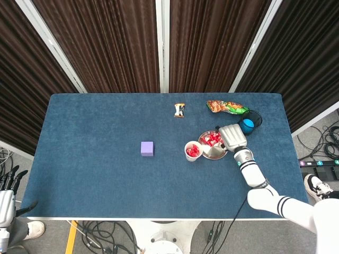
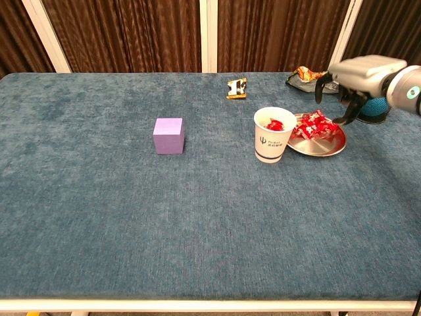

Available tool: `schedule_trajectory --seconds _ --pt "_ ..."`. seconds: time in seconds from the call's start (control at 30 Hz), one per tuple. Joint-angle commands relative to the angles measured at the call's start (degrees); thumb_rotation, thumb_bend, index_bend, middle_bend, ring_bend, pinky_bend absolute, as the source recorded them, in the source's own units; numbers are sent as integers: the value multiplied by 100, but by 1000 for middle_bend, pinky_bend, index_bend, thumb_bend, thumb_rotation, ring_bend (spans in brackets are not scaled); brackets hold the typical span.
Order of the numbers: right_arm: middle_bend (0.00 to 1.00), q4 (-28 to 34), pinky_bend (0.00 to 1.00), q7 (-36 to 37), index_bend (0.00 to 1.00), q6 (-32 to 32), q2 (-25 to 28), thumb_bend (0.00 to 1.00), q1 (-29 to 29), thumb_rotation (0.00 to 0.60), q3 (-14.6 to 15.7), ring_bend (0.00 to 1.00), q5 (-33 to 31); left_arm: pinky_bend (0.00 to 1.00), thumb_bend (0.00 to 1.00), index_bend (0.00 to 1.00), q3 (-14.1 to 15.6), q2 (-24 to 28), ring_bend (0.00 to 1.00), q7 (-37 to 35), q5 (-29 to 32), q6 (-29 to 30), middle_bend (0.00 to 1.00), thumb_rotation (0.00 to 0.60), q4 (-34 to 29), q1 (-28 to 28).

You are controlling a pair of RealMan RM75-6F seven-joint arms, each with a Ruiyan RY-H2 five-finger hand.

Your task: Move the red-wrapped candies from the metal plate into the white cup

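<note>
The white cup (image 1: 193, 151) (image 2: 271, 135) stands upright right of the table's middle and has red-wrapped candies in it. Just to its right lies the metal plate (image 1: 217, 154) (image 2: 323, 147), with a heap of red-wrapped candies (image 1: 212, 139) (image 2: 312, 125) on it. My right hand (image 1: 232, 136) (image 2: 357, 74) hovers over the plate's right rim, fingers hanging down and apart, nothing in them. Off the table's near-left corner, my left hand (image 1: 7, 186) shows with its fingers spread and empty.
A purple cube (image 1: 147, 148) (image 2: 168, 135) sits left of the cup. A small wrapped snack (image 1: 179, 109) (image 2: 237, 87) lies behind it. A crisp bag (image 1: 226, 107) (image 2: 304, 73) and a black bowl holding something blue (image 1: 248, 123) (image 2: 375, 106) are at the far right.
</note>
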State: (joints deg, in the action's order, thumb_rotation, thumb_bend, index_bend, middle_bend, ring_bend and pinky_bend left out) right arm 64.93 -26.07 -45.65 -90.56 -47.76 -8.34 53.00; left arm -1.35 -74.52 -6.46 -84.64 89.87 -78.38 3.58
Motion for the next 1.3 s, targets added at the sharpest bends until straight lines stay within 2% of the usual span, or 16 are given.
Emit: schedule_trajectory --seconds 0.03,0.33,0.73,0.8,0.9,1.0,1.1,1.2,1.3 --pt "1000 -496 1000 -95 364 149 -407 190 -100 600 98 963 34 128 26 208 9 2 119 12 8 -19 146 600 -13 1" --pt "1000 -1225 1000 -17 403 258 -957 190 -200 600 41 963 220 128 25 208 2 19 119 13 31 -30 145 600 -26 7" --pt "1000 -1707 1000 -53 464 441 -1220 193 -229 600 -90 963 196 128 25 208 16 2 119 -59 44 -47 146 600 32 28" --pt "1000 -1746 1000 -60 484 466 -1246 221 -234 600 -106 964 203 128 25 208 16 -3 119 -67 45 -49 145 600 43 30" --pt "1000 -1770 1000 -63 536 476 -1261 314 -237 600 -139 966 205 128 25 208 16 -3 119 -78 47 -43 146 600 53 37" --pt "1000 -1687 1000 -20 578 412 -1200 379 -211 600 -187 967 240 128 25 208 12 -4 119 -90 49 -40 146 600 62 40" --pt "1000 -1397 1000 71 585 242 -1004 393 -139 600 -232 967 340 128 25 208 12 -7 119 -89 36 -44 145 600 70 31" --pt "1000 -839 1000 207 585 -70 -639 392 -12 600 -294 967 506 128 25 208 5 -2 119 -86 22 -36 146 600 61 23" --pt "1000 15 1000 384 587 -500 -135 393 157 600 -351 967 792 128 26 208 -1 6 119 -69 12 -26 146 600 42 17"
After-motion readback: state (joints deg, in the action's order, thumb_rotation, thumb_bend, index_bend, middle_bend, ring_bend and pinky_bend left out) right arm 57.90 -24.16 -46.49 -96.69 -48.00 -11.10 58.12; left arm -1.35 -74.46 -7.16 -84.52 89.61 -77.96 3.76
